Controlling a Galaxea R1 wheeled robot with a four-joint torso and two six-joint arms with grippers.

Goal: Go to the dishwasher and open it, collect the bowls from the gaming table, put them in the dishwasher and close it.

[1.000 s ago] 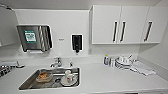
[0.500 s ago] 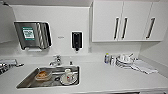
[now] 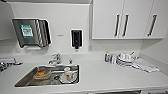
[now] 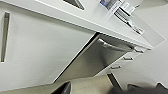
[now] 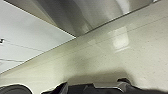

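You are facing the dishwasher (image 4: 100,58) now: in the left wrist view its stainless-steel front is sitting under the white counter (image 4: 62,17), beside a white cabinet door (image 4: 37,47), with its bar handle (image 4: 113,46) near the top edge. The door is looking shut as far as these pictures show, so you are standing at the very first step, judging by that: you are still driving up to the dishwasher, while opening, fetching the bowls, loading and closing are all remaining. The right wrist view is showing the steel panel (image 5: 82,12) close above the pale floor (image 5: 112,55). Both grippers are looking open and empty. Above, the head view is showing a sink (image 3: 30,80) holding a cup (image 3: 67,72), and stacked dishes (image 3: 125,58) on the counter.
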